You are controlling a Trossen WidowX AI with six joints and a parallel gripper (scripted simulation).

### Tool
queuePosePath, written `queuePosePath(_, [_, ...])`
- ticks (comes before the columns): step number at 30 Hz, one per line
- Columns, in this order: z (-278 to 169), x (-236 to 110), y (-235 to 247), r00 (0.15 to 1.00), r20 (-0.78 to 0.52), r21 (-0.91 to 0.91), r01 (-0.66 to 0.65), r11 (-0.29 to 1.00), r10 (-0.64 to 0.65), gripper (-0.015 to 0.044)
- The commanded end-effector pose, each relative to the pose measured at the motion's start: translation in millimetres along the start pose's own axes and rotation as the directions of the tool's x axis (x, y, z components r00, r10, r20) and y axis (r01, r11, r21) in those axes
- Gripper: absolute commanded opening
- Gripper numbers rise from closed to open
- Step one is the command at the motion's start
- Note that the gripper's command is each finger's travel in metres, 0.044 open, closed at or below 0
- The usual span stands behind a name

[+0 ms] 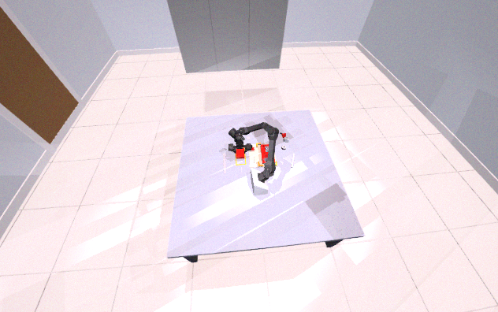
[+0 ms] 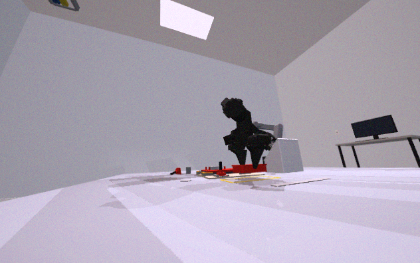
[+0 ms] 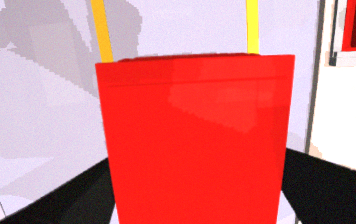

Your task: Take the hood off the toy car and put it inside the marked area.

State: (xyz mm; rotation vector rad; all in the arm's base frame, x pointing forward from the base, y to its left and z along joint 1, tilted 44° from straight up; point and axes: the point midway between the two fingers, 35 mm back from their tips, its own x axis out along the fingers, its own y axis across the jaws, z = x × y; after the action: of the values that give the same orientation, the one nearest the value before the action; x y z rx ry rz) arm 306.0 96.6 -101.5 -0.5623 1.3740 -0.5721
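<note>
My gripper (image 1: 239, 148) (image 2: 248, 164) (image 3: 195, 160) is shut on the red hood (image 1: 239, 152) (image 2: 249, 169) (image 3: 195, 145), one black finger on each side of it. The hood is held flat and very low over the table (image 1: 221, 221). I cannot tell whether it touches. The marked area is a yellow outline (image 1: 240, 162) (image 2: 247, 180) (image 3: 102, 35) right under and ahead of the hood; its two side lines run out from behind the hood in the wrist view. The toy car (image 1: 261, 153) (image 2: 214, 171), red and white, lies just right of the gripper in the top view.
A white block (image 1: 260, 186) (image 2: 286, 154) stands at the arm's base. A small red part (image 1: 283, 135) (image 2: 177, 171) and a grey cube (image 2: 188, 170) lie beyond the car. Thin strips (image 1: 292, 161) (image 2: 299, 182) lie on the table. A desk with a monitor (image 2: 375, 127) stands far off.
</note>
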Motion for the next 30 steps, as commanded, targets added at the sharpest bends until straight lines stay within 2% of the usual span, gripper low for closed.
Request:
queuePosePath(1, [-1,2,0,1.000,-0.002,-0.005,0.006,1.000,-0.006,0.0000])
queuePosePath(30, [-1,15,0,1.000,-0.002,-0.005,0.007,1.000,-0.007,0.0000])
